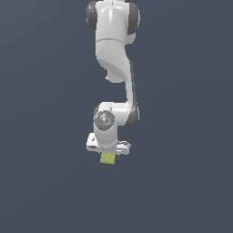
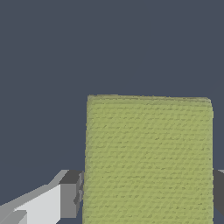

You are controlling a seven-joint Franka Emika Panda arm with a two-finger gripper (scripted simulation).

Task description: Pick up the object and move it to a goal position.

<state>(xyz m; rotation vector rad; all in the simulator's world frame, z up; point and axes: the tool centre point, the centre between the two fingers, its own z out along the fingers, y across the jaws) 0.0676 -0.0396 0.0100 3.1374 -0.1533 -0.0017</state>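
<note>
The object is a small yellow-green block that sticks out just below the white hand in the exterior view. My gripper points straight down over it. In the wrist view the object fills the space between the two fingers, its mottled face towards the camera. One grey finger pad lies against one side edge of the block, and the other pad against the opposite edge. My gripper is shut on the object. The exterior view hides the fingertips behind the hand and the block.
A plain dark grey-blue surface lies all around the arm in both views. The white arm rises from the hand towards the top of the exterior view. No goal marker shows.
</note>
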